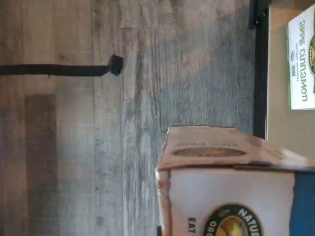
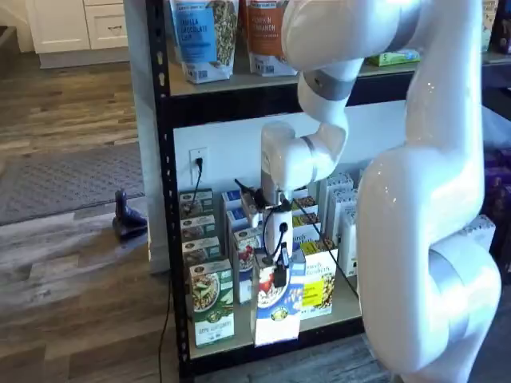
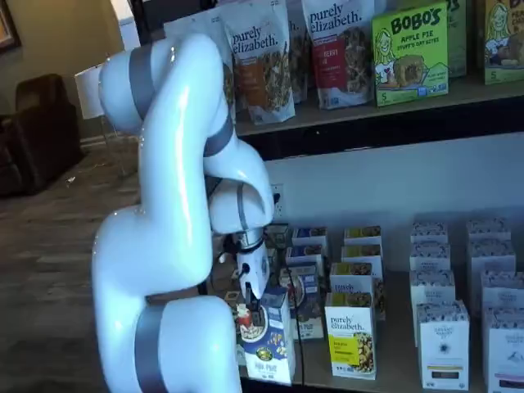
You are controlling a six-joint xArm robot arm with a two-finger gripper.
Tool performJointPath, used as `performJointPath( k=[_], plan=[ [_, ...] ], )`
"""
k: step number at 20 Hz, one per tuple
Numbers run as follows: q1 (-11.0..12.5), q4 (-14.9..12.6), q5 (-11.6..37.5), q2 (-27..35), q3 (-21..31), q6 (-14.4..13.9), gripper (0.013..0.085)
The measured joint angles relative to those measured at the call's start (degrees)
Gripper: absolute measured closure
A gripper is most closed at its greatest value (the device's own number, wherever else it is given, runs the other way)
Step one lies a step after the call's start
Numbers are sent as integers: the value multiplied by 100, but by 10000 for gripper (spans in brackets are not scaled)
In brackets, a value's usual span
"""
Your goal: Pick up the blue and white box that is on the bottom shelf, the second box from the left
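Right now the gripper [image 2: 281,275] hangs straight down onto the top of the blue and white box [image 2: 278,307], its black fingers clamped on the carton's upper edge. That box stands upright, long axis vertical, directly beneath the gripper at the front lip of the bottom shelf [image 2: 239,341], apparently drawn forward of its row, with the green-and-white carton [image 2: 211,302] just beside it.

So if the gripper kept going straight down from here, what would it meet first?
The gripper points down onto the blue and white box, which it appears to be gripping already. Below the box sits the bottom shelf's front edge; depth is unclear.
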State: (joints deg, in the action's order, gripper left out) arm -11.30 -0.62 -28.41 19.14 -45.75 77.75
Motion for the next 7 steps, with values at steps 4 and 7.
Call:
performJointPath(
  k=[4,7],
  plan=[
    [-24,180,-173,-585,349,131,450],
    [-19,309,-265,-884,498,244,450]
  ],
)
